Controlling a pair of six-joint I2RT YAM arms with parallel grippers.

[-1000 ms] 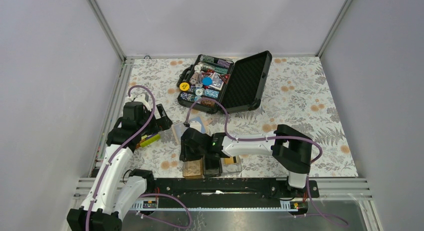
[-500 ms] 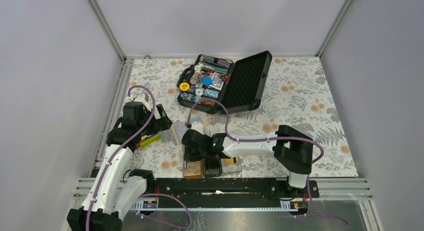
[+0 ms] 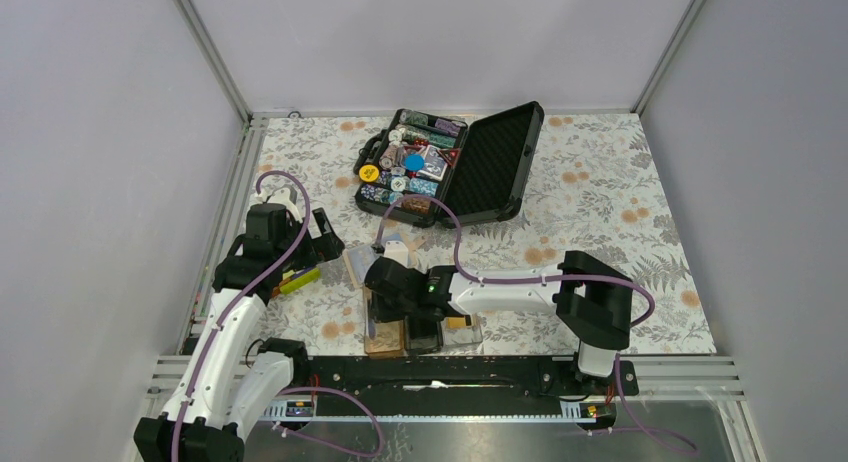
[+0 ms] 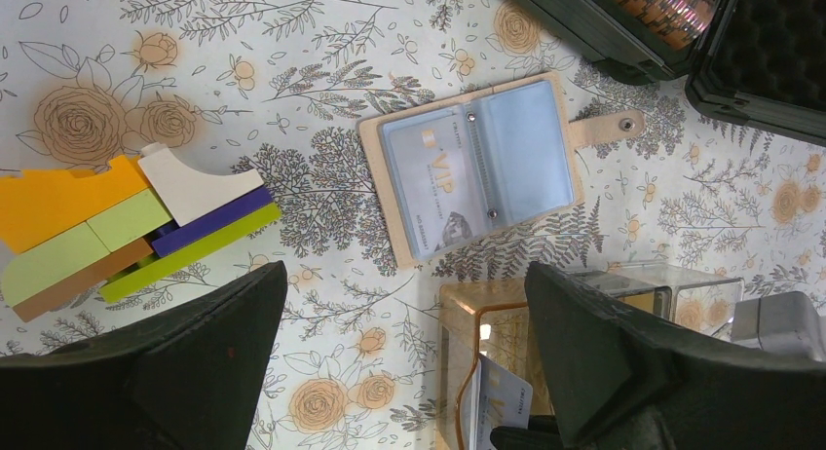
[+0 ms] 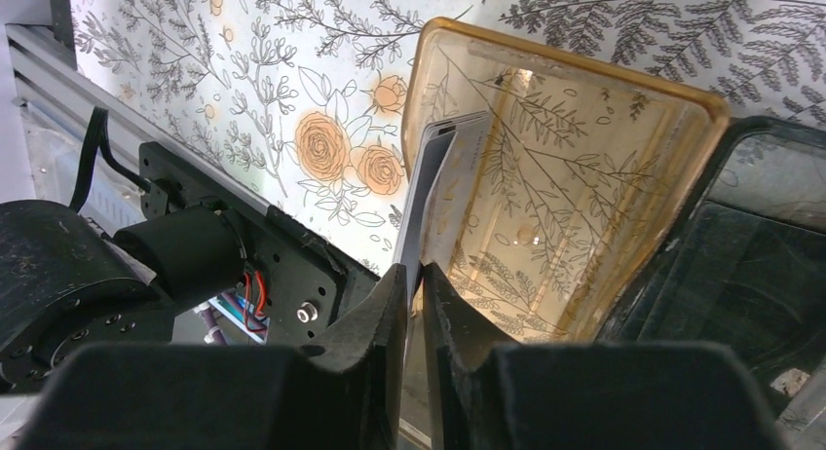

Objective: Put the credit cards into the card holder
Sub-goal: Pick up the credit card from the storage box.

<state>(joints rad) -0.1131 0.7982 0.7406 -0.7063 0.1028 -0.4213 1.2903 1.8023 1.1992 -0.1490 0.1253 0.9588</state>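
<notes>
My right tool [image 5: 417, 275] has its fingers pinched together on a card [image 5: 431, 192]. The card stands on edge, tilted, inside the amber box at the end of the row [image 5: 575, 65], straight ahead of the fingertips, and the dark box sits just beside it. My left tool [image 4: 409, 372] hangs over the tabletop [image 4: 321, 41] with its fingers spread wide, gripping nothing. Ahead of it lies an open wallet [image 4: 477, 168], and some blocks [image 4: 117, 226] lie off to one side.

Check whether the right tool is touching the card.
Touching. Right wrist view: the right tool pinches the card by its near edge, with no gap showing.
</notes>
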